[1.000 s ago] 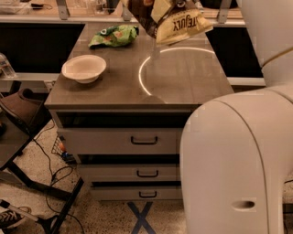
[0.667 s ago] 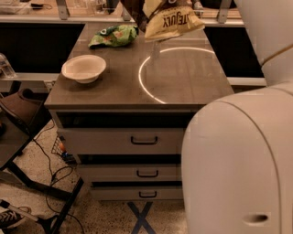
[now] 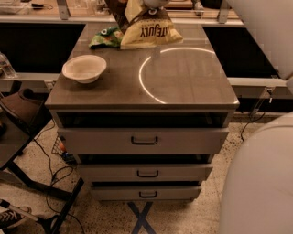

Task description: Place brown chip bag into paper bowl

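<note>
Grey laminate tops a three-drawer cabinet [image 3: 144,140], and that cabinet top [image 3: 183,87] is the working surface. A bright arc of light [image 3: 142,77] curves across its right half.

In the one camera view, the gripper [image 3: 154,2] sits at the very top edge, over the far centre of the top and mostly cut off. It meets the upper part of the brown chip bag [image 3: 146,29], and it is clamped on the bag.

The brown chip bag hangs over the back of the top, its long axis running roughly up and down. The pale lettered end is lowest and the dark brown part rises to the left. A smaller green bag [image 3: 105,39] lies just beside it on the left, partly behind it.

The paper bowl [image 3: 84,68] stands upright near the left edge, well apart from the bag and gripper, nearer the camera and to the left. I judge the carry must run that diagonal.

Bare surface lies between them. The bowl is smaller than the bag, and the left edge is close, so an overshoot could tip it off.
</note>
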Robot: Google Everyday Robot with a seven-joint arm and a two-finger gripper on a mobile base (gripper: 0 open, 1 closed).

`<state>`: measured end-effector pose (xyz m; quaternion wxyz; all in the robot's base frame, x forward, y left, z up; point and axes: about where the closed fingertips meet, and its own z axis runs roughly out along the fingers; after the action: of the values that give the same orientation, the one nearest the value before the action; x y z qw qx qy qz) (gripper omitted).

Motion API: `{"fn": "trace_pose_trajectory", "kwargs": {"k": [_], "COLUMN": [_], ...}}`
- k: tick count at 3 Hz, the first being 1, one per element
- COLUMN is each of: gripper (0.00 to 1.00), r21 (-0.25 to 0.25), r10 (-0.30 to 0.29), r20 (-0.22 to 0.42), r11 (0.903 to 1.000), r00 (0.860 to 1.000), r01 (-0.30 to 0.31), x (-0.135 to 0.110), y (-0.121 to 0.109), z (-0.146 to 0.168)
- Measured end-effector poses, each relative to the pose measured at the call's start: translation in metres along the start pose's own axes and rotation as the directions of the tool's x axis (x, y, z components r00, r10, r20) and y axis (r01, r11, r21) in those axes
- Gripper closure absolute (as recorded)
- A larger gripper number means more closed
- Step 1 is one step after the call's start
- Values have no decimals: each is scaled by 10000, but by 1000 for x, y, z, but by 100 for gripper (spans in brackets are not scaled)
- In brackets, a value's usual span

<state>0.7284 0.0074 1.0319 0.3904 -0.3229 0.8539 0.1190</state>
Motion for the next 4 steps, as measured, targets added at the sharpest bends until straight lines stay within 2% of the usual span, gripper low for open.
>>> {"fn": "trace_pose_trajectory", "kwargs": {"k": [2,4], "gripper": [100,100], "r21": [-274,-792], "r10": [-358,-1216], "r20": [295,336], "r11": [9990,9891], "r00": [9989,9920], "r01": [366,1239], "x": [-19,-38], "y": [15,50], "z": [15,37]}}
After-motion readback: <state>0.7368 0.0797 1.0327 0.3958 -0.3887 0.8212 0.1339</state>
